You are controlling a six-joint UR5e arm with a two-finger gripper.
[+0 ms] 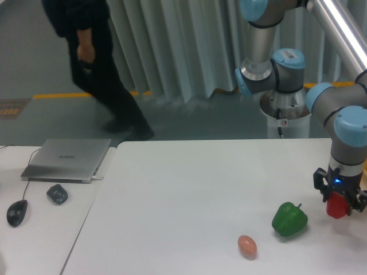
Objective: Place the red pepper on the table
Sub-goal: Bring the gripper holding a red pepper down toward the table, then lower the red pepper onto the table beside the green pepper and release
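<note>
**benchbot:** So what's the arm got right now?

**ur5_fan:** The gripper is over at the right side of the table, pointing straight down, fingers closed around the red pepper. The pepper's poking out below the black fingers, so it's pinched from the sides near the top. There's a little blue light glowing on the wrist just above it.

**benchbot:** Is the pepper on the table or in the air?

**ur5_fan:** In the air. It's hanging clear of the surface, and the bottom isn't touching the white top.

**benchbot:** Anything near it?

**ur5_fan:** The green pepper sits on the table just left of it, stem up, not touching. Further left and a bit nearer the camera is a brownish-orange egg, apart from both peppers.

**benchbot:** And the rest of the scene?

**ur5_fan:** To the left there's a desk butted up beside the table with a closed laptop, a black mouse and a small dark lump of something between them. A person in dark clothes is mid-stride on the floor behind, upper left, in front of grey curtains.
</note>
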